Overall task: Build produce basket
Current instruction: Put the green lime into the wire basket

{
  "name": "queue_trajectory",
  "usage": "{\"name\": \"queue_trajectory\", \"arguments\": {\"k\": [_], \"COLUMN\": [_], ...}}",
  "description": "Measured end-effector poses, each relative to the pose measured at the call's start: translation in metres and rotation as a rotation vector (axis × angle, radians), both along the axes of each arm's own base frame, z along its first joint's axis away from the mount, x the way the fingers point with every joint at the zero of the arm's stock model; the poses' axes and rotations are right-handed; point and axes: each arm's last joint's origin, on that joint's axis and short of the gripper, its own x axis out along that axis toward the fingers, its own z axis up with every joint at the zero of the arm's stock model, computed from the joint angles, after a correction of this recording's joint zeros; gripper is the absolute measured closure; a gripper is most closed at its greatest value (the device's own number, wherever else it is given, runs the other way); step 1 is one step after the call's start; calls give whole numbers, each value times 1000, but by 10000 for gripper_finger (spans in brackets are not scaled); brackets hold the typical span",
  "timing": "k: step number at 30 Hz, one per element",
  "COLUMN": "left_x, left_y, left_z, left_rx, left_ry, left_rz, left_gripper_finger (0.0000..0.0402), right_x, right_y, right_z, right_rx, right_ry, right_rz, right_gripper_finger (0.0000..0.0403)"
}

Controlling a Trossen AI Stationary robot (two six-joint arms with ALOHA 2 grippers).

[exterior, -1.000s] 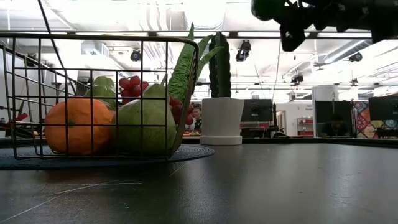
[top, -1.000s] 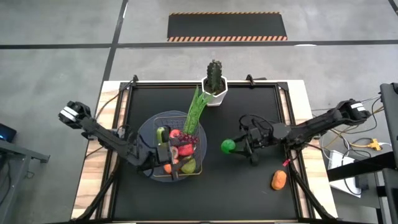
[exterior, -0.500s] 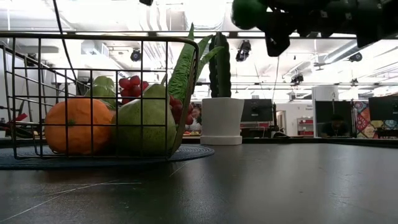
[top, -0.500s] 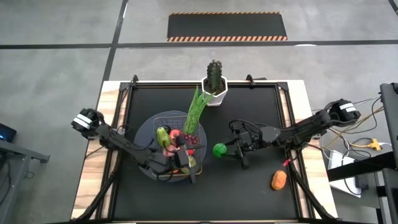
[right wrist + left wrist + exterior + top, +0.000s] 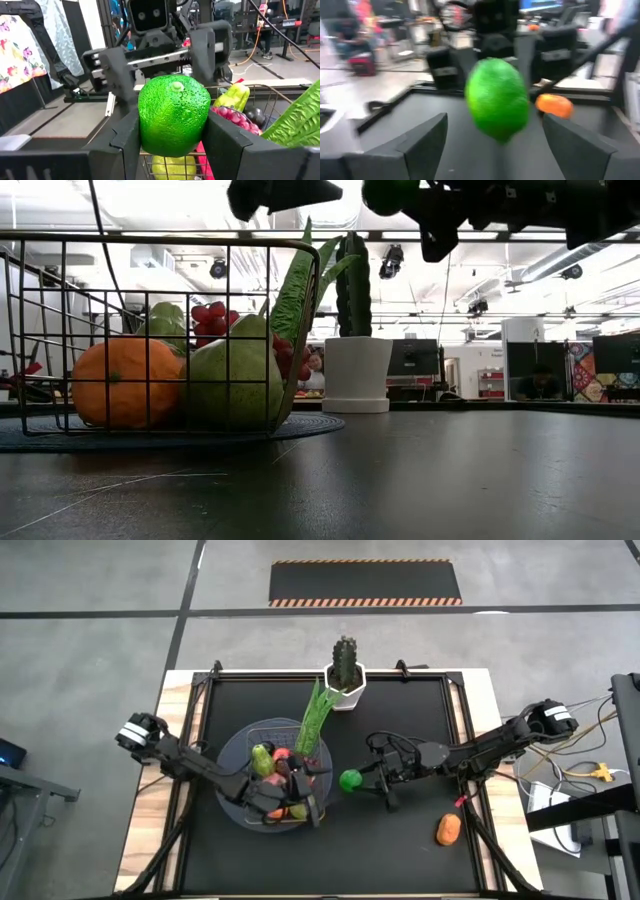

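The wire basket (image 5: 262, 755) stands on a round grey-blue disc (image 5: 232, 755) left of the table's middle. It holds an orange (image 5: 125, 380), a green pear (image 5: 232, 385), grapes (image 5: 212, 313) and a long leafy stalk (image 5: 312, 720). My right gripper (image 5: 360, 783) is shut on a green lime (image 5: 349, 780), high above the table just right of the basket. My left gripper (image 5: 312, 803) hangs open and empty over the basket's near right corner, facing the lime (image 5: 497, 97) and apart from it. My right gripper pinches the lime between its two fingers, one on each side (image 5: 146, 125). The fingers (image 5: 227, 145) lie level and come from the table's right. The lime is lifted clear of the table, its stem end (image 5: 176, 86) turned up.
A dark green cactus in a white pot (image 5: 344, 680) stands at the far edge behind the basket. An orange piece of produce (image 5: 449, 830) lies on the black mat near the front right. The mat right of the basket is otherwise bare.
My right gripper has carried the lime toward the table's left, close to the basket's right side, still high. My left gripper has moved across the basket toward the table's right, toward the lime, and now shows at the top of the low view.
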Motion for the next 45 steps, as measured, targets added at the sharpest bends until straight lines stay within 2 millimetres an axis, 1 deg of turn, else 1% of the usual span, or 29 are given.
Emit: {"name": "queue_trajectory", "arguments": {"k": [3, 9, 13, 15, 19, 26, 29, 31, 34, 39, 42, 45], "left_x": [5, 19, 22, 22, 22, 22, 22, 22, 22, 19, 14, 7], "left_y": [4, 11, 11, 11, 11, 11, 11, 11, 10, 1, -9, -19], "left_z": [-2, -14, -18, -19, -19, -19, -19, -19, -19, -17, -15, -10], "left_rx": [-15, -21, -25, -21, -21, -20, -23, -24, -28, -31, -35, -40], "left_ry": [-11, -20, -40, -38, -42, -40, -42, -42, -48, -50, -57, -58], "left_rz": [-64, -46, -47, -48, -49, -50, -50, -51, -54, -75, -105, -139], "left_gripper_finger": [89, 88, 89, 96, 130, 221, 249, 255, 255, 254, 253, 253], "right_x": [0, 0, 0, 0, 0, 0, 0, 0, -1, -6, -12, -20], "right_y": [0, 0, 0, 0, 0, 0, 0, 0, 0, 0, -2, -4], "right_z": [0, 0, 0, 0, 0, -1, -1, 0, 1, 6, 9, 14], "right_rx": [-4, -4, -4, -7, -13, -30, -22, -24, -17, 5, 7, 17], "right_ry": [-3, -2, -2, -2, -3, 0, 1, 1, -4, 14, 55, 91], "right_rz": [0, -1, -1, -1, -2, -11, -10, -2, 24, 30, 32, 31], "right_gripper_finger": [238, 238, 238, 238, 238, 237, 218, 196, 158, 106, 86, 74]}}
